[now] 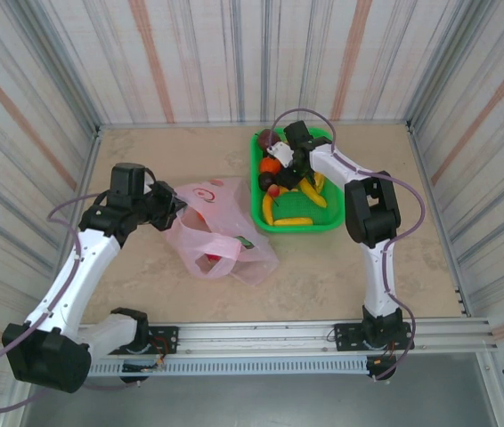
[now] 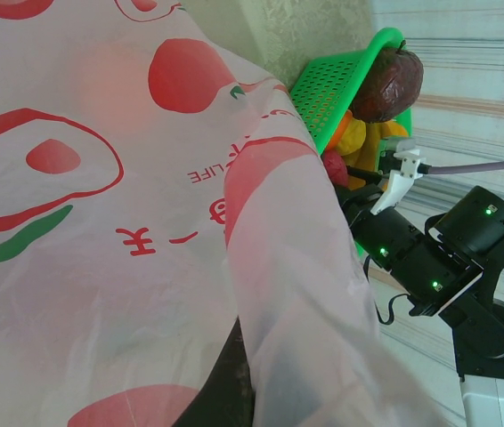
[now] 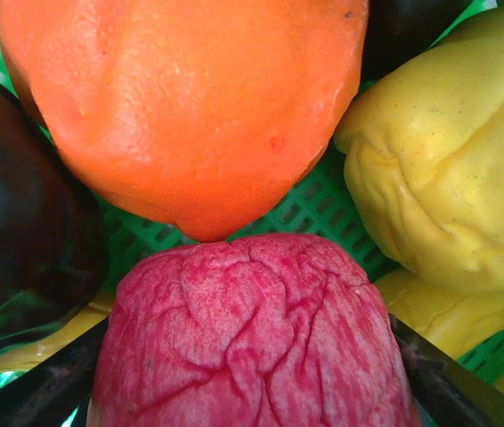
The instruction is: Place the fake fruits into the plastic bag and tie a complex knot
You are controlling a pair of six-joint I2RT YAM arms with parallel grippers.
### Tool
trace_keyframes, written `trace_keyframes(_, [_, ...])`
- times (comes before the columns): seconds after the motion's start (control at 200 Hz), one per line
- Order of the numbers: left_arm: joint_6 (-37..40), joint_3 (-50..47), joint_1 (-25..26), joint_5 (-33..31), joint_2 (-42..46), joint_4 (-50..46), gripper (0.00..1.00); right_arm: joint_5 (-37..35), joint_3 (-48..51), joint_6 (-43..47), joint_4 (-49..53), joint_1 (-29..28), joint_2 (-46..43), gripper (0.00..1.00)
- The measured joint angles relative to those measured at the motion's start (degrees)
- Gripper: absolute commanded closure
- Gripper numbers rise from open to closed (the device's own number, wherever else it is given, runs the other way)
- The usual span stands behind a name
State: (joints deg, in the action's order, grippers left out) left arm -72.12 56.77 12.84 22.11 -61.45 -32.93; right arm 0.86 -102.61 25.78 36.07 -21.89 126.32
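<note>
The pink plastic bag (image 1: 221,236) lies left of centre, a red shape (image 1: 212,260) showing through it. My left gripper (image 1: 167,209) is shut on the bag's left edge. In the left wrist view the bag (image 2: 101,222) drapes over the fingers, with a strip of one dark finger (image 2: 225,391) showing. My right gripper (image 1: 280,178) is down in the green basket (image 1: 328,218) among the fake fruits. Its fingers (image 3: 56,391) press both sides of a wrinkled red fruit (image 3: 252,338). An orange fruit (image 3: 190,107), a yellow one (image 3: 448,178) and a dark purple one (image 3: 20,222) crowd around it.
Yellow bananas (image 1: 292,220) lie at the basket's near side and a dark purple fruit (image 1: 268,138) sits at its far left corner. Striped walls enclose the table on three sides. Bare tabletop lies in front of the bag and the basket.
</note>
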Motion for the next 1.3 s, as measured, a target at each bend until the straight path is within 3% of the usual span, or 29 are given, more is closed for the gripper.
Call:
trace_keyframes(0.235, [0.00,0.00,0.00,0.00,0.00,0.00,0.99,0.00,0.42,-0.07,-0.13,0.00,-1.97,0.42])
trace_keyframes(0.691, [0.00,0.00,0.02,0.00,0.00,0.00,1.00,1.14,7.13,-4.85,-1.99,0.00,-14.53,0.44])
trace_keyframes(1.072, [0.17,0.00,1.16,-0.02,-0.04,0.00,1.00,7.80,24.15,-21.46,-6.97,-1.77,-40.00,0.45])
trace_keyframes(1.297, [0.37,0.00,2.32,-0.04,-0.04,0.07,1.00,11.98,36.52,-33.64,-10.80,-8.11,-57.33,0.46])
